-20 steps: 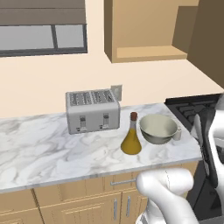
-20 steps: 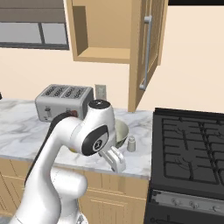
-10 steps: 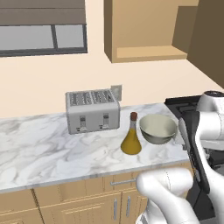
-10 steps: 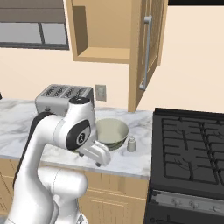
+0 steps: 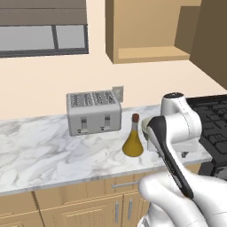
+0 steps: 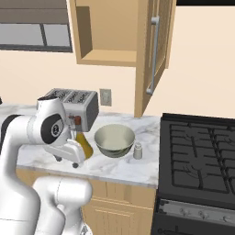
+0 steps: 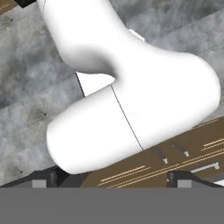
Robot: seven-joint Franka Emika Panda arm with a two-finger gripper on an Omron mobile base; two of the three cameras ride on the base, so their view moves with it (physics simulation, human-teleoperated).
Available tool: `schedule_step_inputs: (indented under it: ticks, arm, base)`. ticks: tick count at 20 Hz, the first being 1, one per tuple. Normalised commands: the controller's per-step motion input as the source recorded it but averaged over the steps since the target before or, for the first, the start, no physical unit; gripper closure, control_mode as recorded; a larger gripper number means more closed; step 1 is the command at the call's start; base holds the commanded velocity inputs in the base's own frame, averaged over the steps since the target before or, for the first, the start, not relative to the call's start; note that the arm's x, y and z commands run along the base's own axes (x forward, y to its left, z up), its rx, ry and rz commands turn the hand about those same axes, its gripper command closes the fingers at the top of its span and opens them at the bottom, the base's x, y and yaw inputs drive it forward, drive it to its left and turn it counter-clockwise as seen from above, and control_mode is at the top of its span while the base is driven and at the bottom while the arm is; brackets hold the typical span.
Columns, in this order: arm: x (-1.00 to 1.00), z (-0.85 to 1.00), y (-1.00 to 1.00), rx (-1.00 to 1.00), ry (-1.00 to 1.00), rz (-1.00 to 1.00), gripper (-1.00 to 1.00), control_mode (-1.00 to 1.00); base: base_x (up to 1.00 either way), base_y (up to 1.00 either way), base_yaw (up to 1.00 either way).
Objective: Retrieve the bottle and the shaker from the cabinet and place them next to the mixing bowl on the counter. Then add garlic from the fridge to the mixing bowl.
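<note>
One bottle (image 5: 132,142), one shaker (image 6: 137,150), one mixing bowl (image 6: 114,140), one toaster (image 5: 94,111).

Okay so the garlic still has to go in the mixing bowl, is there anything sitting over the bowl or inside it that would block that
Nothing visible does. The mixing bowl sits open on the counter, its pale inside bare, with the bottle on one side and the shaker on the other.

The left base view looks forward and down from behind the arm at the counter (image 5: 53,153), with the toaster (image 5: 93,112) in the middle. The right base view sees the same counter (image 6: 114,167) and toaster (image 6: 80,104) from the other side, plus the stove (image 6: 202,156). The hand view looks down, very close.
</note>
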Motion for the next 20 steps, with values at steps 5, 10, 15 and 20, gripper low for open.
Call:
schedule_step_inputs:
  ticks: [5,10,15,20]
  arm:
    - [0.0,0.0,0.14,0.0,0.0,0.0,-1.0,-1.0]
    - [0.0,0.0,0.09,0.0,0.0,-0.01,-1.0,-1.0]
    - [-0.03,0.0,0.02,0.0,0.0,-0.02,-1.0,1.0]
    - [0.0,0.0,0.0,0.0,0.0,0.0,-1.0,1.0]
  base:
    - [0.0,0.0,0.0]
    - [0.0,0.0,0.0]
    - [-0.17,0.11,-0.07]
    - [-0.33,0.14,-0.14]
